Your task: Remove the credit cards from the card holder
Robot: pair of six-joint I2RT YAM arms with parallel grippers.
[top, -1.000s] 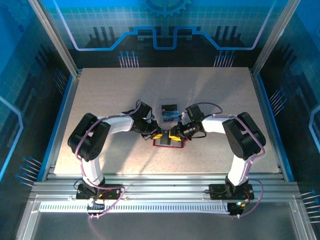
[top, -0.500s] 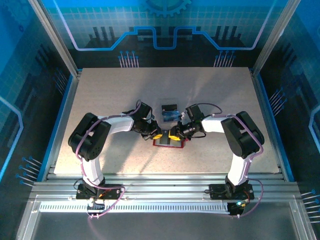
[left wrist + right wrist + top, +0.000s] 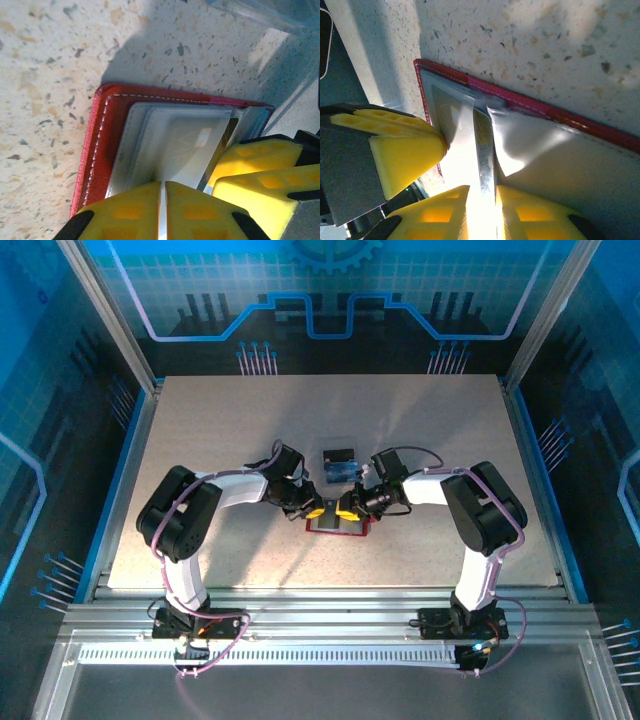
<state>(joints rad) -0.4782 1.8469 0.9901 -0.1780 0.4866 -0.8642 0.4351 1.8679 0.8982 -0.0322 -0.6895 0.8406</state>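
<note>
The red card holder (image 3: 338,528) lies open on the table between both arms, its grey pockets facing up. My left gripper (image 3: 314,510) is shut, its tips (image 3: 161,184) pressing down on the left grey pocket (image 3: 175,145) inside the red border (image 3: 97,140). From the right, my right gripper (image 3: 347,508) reaches into the holder (image 3: 580,122). Its fingers (image 3: 482,189) are on either side of a thin pale credit card (image 3: 486,150) seen edge-on, still partly in its pocket. A blue credit card (image 3: 342,471) lies in a clear plastic box just behind the holder.
The two grippers' yellow fingers nearly touch over the holder: the right one's (image 3: 260,160) show in the left wrist view, the left one's (image 3: 405,150) in the right wrist view. The speckled tabletop (image 3: 220,420) is framed by blue-edged walls (image 3: 130,440).
The right arm's elbow has shifted slightly to the left. Both grippers stay at the holder, which has not moved.
</note>
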